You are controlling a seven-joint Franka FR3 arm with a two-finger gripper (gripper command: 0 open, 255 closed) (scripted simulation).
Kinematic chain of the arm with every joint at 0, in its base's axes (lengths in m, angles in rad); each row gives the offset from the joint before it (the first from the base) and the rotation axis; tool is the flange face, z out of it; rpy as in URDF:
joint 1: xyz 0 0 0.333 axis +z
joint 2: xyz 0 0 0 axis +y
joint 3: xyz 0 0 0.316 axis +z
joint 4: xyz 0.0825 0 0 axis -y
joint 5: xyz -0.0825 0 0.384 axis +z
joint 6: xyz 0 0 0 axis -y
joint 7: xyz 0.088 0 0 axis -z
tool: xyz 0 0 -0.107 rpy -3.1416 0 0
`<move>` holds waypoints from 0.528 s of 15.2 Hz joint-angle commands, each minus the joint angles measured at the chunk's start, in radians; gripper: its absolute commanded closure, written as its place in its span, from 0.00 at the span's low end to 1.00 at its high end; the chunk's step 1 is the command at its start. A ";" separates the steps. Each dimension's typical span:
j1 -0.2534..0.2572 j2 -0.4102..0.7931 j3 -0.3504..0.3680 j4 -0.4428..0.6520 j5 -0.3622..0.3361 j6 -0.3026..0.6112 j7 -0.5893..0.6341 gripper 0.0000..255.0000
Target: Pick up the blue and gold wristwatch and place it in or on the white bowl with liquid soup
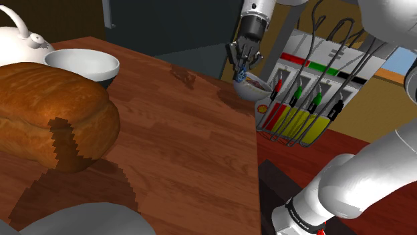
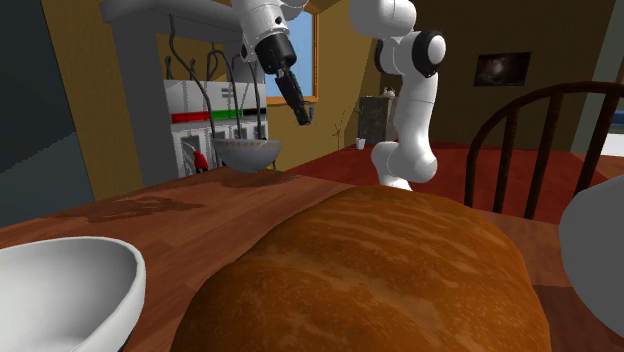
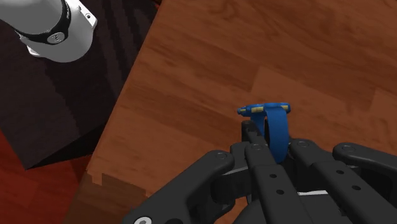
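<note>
Your wooden table (image 1: 187,153) carries a bread loaf (image 1: 53,120) at the shoulder view's lower left, a plain white bowl (image 1: 83,65) behind it. Farther, upper centre, the gripper (image 1: 241,66) clenches the blue wristwatch (image 3: 275,124), raised off the table beside the soup bowl (image 1: 255,89).

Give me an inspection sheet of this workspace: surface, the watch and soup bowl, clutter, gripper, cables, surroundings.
Surface: wooden table, brown planks.
Job's things: blue wristwatch lifted off the table; soup bowl at the table's far edge, watch not yet in it.
Clutter: bread loaf, second white bowl, white teapot.
Gripper: gripper shut on the wristwatch, just above the soup bowl in the shoulder view.
Cables: dark hoses hang on a fuel pump beyond the table.
Surroundings: dark wooden chair, ochre walls.
</note>
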 commanded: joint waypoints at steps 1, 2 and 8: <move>-0.019 0.019 -0.028 0.029 -0.017 -0.027 -0.044 1.00; -0.029 0.031 -0.041 0.043 -0.026 -0.037 -0.067 1.00; -0.090 0.125 -0.119 0.156 -0.075 -0.099 -0.202 1.00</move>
